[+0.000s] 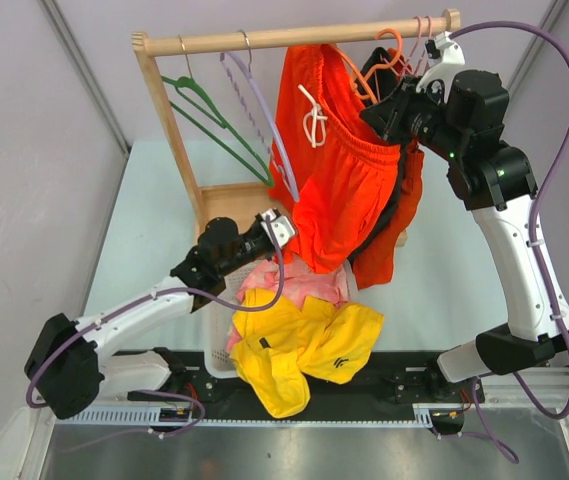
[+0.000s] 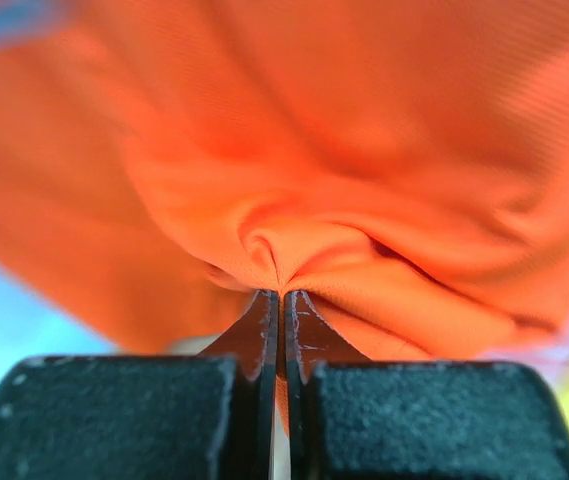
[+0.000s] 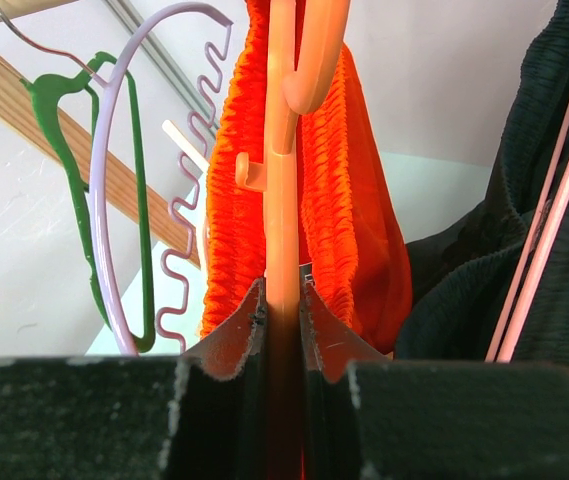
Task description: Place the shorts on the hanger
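**Orange shorts at the rail, both grippers closed on something**

The shorts are hanging bright orange below the wooden rail. The white drawstring is looping near 12 o'clock and the hem is trailing toward 6 o'clock.

The left gripper is pinching a puckered fold of that fabric; only the left wrist view is showing the fold.

The right gripper is clamping the hanger stem, with the ribbed waistband bunching just behind it; the right wrist view and the top external view are showing this.

1 green hanger and 1 lilac hanger are hanging at 9 o'clock.
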### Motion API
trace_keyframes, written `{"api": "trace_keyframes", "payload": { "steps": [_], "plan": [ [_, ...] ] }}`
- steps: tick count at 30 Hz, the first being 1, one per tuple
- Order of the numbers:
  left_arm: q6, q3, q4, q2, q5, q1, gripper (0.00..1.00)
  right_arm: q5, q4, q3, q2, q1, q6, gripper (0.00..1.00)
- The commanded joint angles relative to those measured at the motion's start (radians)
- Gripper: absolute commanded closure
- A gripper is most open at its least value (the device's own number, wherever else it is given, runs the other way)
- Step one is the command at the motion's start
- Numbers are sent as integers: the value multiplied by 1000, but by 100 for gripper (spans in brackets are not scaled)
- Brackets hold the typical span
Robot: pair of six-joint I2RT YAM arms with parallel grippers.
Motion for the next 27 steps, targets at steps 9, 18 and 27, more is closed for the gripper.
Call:
{"api": "trace_keyframes", "payload": {
  "steps": [9,18,27],
  "plan": [
    [218,53,247,205,-307,75,46,51,207,-25,-40,-9,29,100],
    [136,7,-40,-67,-80,75,9,141,244,-24,-20,-10,25,100],
    [124,-13,-327,-337,68,75,0,228,204,73,78,22,-49,100]
  ]
}}
